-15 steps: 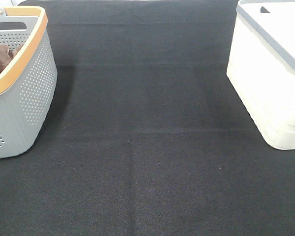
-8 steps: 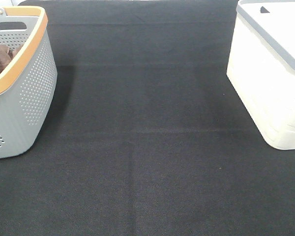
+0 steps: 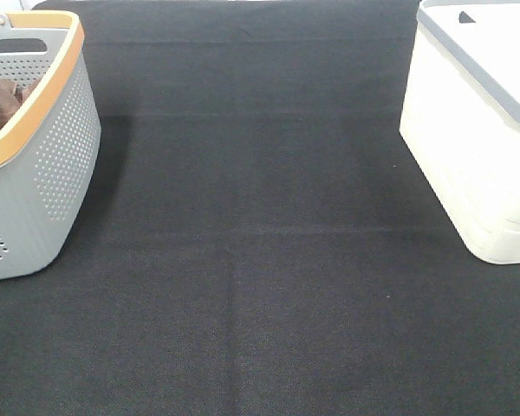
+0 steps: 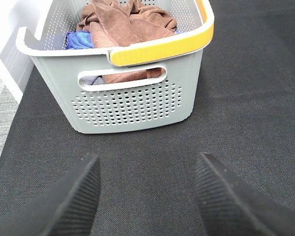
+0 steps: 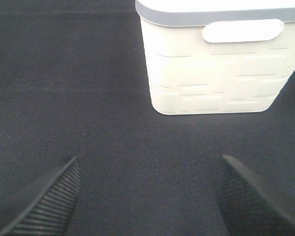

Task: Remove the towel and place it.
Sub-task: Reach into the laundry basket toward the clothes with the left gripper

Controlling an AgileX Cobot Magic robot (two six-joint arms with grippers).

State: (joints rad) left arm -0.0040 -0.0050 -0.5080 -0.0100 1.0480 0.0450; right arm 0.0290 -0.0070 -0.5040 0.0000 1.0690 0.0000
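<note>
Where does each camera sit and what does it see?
High camera: above, looking down at black mat, grey basket left, white bin right; no robot parts.
Left wrist: on the left arm, facing the grey basket with brown cloths; open left fingers show.
Right wrist: on the right arm, facing the white bin; open right fingers show.
Shared: high and left wrist both see the basket; high and right wrist, the bin.
</note>
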